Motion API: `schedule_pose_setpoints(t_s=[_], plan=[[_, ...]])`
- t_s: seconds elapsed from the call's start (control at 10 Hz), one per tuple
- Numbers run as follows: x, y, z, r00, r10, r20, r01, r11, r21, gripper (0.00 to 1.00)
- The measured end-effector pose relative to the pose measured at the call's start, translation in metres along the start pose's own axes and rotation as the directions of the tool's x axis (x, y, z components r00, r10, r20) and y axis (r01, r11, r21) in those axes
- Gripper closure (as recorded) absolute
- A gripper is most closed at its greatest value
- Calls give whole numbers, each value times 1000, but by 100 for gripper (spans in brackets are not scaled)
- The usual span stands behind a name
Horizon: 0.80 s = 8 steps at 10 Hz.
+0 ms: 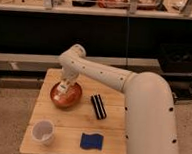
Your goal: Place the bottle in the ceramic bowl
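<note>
The ceramic bowl (66, 96) is round and shallow, reddish-brown with an orange inside, on the left middle of the wooden table (75, 125). My gripper (63, 88) hangs from the white arm straight over the bowl, above its rim. A small pale bottle (62, 89) shows at the gripper's tip, within the bowl. I cannot tell whether it rests on the bowl's floor or is held just above it.
A white cup stands at the table's front left. A blue sponge (92, 141) lies at the front middle. A black oblong object (98, 106) lies right of the bowl. A dark shelf unit stands behind the table.
</note>
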Motion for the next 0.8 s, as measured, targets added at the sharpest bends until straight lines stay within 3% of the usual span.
schedule_pose_setpoints(t_s=[0.2,0.8], plan=[[0,-1,0,1000,-4,0,4,1000,-2,20],[-2,-3,2,1000,-13,3,13,1000,-5,20]])
